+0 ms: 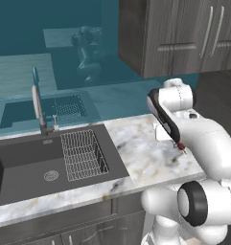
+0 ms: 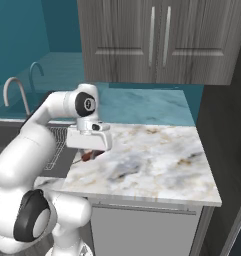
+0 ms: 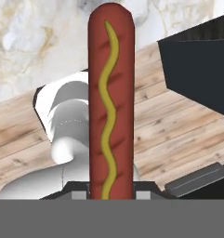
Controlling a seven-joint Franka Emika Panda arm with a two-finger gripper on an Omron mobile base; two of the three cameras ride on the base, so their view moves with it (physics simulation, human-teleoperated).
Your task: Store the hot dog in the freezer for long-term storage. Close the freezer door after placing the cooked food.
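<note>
Gripper: the gripper (image 3: 111,195) is clamped on the hot dog (image 3: 110,102); in the hand view its two dark tips press the sausage's lower end from either side.
Hot dog: reddish-brown with a wavy yellow line of mustard along its length, standing straight out from the tips in the hand view. In the left base view only a small red end (image 1: 181,145) shows under the hand; in the right base view a reddish bit (image 2: 87,155) peeks out below the hand.
Hand position: well above the marble counter (image 1: 145,158), near its front edge, just right of the sink (image 1: 26,162).
Arm: white, folded over itself, with the wrist bent down toward the counter (image 2: 152,160).
Sink: dark basin set in the counter, with a wire rack (image 1: 83,154) in its right part and a tap (image 1: 39,107) behind it.
Cabinets: dark wood-grain wall cabinets (image 2: 152,40) with grey handles hang above the far side of the counter.
Behind the hot dog in the hand view: marble at the top, wood-plank floor (image 3: 178,125) below it, and a dark box-like shape at the right that cannot be made out.
</note>
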